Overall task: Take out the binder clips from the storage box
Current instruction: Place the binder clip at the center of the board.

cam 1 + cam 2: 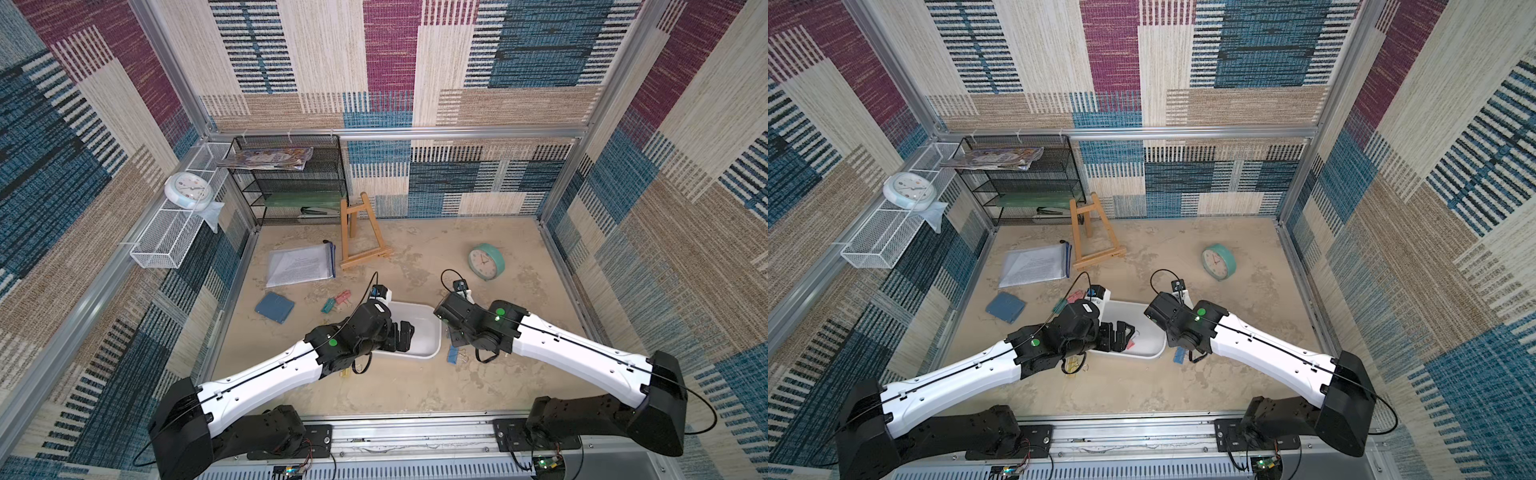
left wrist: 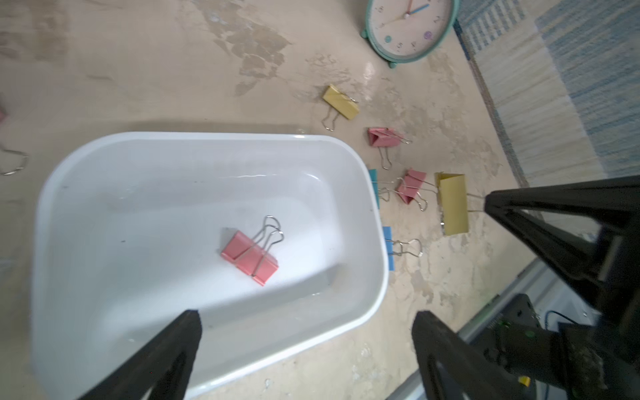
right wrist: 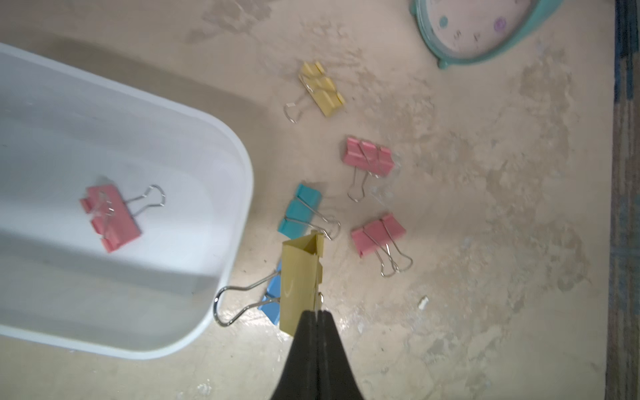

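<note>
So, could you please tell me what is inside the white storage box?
One pink binder clip lies on the floor of the white storage box; a small near strip behind the open left hand is covered.

- We see a mottled beige tabletop (image 1: 415,386).
- On it stand a white storage box (image 2: 214,135), teal alarm clock (image 1: 486,261), wooden easel (image 1: 360,241), black mesh rack (image 1: 291,183).
- Flat lie a zip pouch of papers (image 1: 300,264), a dark-blue pad (image 1: 274,307), and loose binder clips (image 3: 369,156) beside the box.
</note>
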You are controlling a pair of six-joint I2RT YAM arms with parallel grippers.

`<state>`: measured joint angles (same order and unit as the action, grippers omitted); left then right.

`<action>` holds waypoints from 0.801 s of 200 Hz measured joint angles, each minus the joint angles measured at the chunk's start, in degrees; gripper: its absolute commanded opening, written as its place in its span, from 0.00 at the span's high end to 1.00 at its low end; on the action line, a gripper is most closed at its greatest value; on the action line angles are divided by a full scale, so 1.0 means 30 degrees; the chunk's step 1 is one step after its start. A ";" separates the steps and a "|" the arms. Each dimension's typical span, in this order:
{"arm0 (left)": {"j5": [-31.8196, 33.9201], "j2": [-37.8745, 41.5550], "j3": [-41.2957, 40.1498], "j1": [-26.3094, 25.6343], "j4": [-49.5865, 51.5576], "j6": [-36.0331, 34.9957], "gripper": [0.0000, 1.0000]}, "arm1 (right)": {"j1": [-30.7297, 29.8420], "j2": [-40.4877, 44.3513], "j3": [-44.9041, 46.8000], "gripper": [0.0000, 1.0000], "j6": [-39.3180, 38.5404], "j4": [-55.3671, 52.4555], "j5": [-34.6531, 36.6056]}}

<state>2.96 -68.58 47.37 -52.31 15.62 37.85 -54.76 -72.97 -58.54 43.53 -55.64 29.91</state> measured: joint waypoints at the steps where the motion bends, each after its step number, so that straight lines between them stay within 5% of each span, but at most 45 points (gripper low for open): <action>1: -0.0029 -0.0044 0.0029 -0.0029 -0.0029 -0.0007 0.01 | 0.0000 0.0029 0.0051 1.00 0.0095 -0.0058 0.0007; 78: -0.0568 -0.1734 0.1115 -0.1333 -0.0845 -0.0459 0.01 | 0.0328 0.0823 0.3657 1.00 0.5544 -0.2616 -0.0080; 160: 0.0022 -0.1027 0.0393 -0.1457 -0.0780 -0.0415 0.01 | 0.2521 -0.0699 0.5311 0.96 0.4677 0.0933 -0.1362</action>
<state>3.03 -71.66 48.56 -56.69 13.28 36.60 -47.20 -75.07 -42.61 57.56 -52.84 25.82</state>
